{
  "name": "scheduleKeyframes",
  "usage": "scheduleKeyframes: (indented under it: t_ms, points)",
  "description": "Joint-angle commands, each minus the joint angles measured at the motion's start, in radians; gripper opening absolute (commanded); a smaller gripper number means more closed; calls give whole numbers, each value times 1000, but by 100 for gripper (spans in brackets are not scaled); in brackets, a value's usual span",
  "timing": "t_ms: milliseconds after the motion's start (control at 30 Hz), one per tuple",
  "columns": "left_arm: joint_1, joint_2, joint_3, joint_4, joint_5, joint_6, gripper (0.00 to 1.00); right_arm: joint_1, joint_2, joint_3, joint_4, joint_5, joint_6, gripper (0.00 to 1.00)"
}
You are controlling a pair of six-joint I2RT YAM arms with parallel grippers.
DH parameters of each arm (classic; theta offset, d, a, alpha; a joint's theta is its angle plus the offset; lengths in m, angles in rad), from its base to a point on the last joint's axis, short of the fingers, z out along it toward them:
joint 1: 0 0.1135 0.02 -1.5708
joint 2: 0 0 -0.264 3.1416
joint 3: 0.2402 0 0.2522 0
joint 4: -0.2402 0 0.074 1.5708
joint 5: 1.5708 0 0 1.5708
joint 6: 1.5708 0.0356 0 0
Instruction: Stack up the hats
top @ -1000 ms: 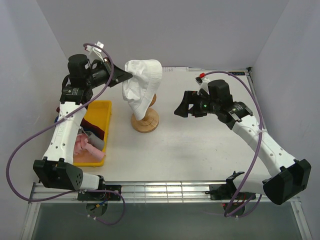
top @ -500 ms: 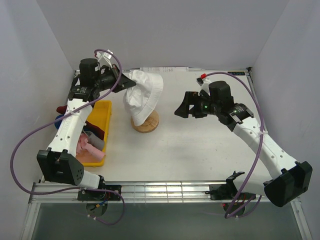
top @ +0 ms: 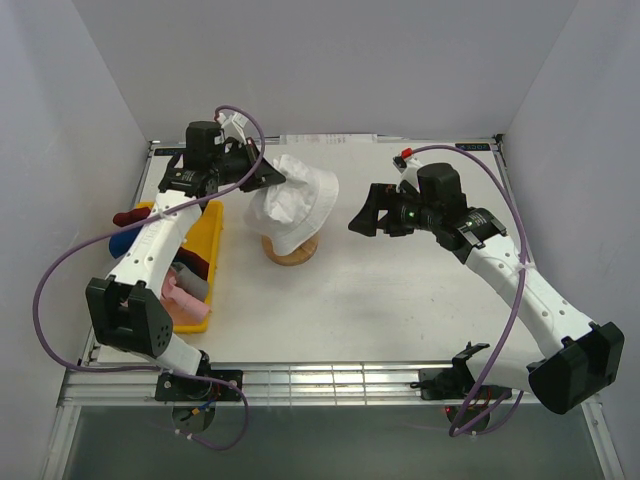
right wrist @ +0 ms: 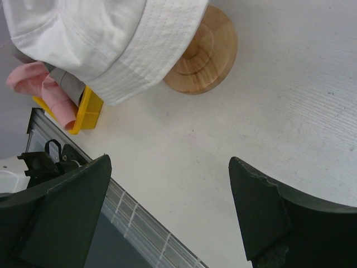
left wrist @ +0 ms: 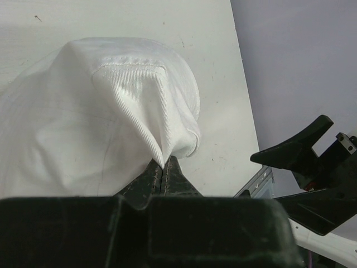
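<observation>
A white hat [top: 296,204] hangs over the top of the wooden stand [top: 290,252], and my left gripper [top: 268,178] is shut on a fold of its fabric at the hat's left side. In the left wrist view the closed jaws pinch that fold of the white hat [left wrist: 111,106] at the left gripper [left wrist: 163,163]. My right gripper [top: 362,218] hovers open to the right of the stand with nothing in it. Its wrist view shows the white hat [right wrist: 100,39] above the stand's round base [right wrist: 203,50], with the right gripper [right wrist: 169,162] over bare table. A pink hat [top: 180,297] lies in the tray.
The yellow tray [top: 207,222] stands left of the stand, under my left arm, with more dark fabric in it. A dark red hat [top: 130,216] and a blue one [top: 118,241] show beside its left wall. Grey walls close in the table.
My left gripper has carried the white hat right and down, so it now drapes over the stand's top. The right arm has barely moved.
</observation>
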Motion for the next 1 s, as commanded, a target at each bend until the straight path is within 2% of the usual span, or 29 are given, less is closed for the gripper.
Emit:
scheduleKeyframes:
  t_ms: [0,100,233,400,533,667,800,967]
  points:
    - [-19,0,1,1,-15,28,2,-5,-14,-11,46,-11,6,91]
    - [-24,12,1,2,-24,34,5,-5,-10,-19,54,-11,9,91]
    - [-30,22,9,-1,-30,38,15,-3,-2,-21,57,-11,11,91]
    - [-31,26,4,-2,-45,49,31,-5,10,-25,65,-14,12,91]
    - [-31,28,3,-4,-46,55,50,-5,15,-33,73,-17,17,91]
    - [-33,22,1,-4,-49,66,62,-5,21,-39,83,-21,20,91]
    - [-33,17,4,-1,-41,77,70,-3,35,-39,93,-29,23,91]
    - [-33,-1,4,-2,-88,84,75,-3,53,-27,102,-34,24,91]
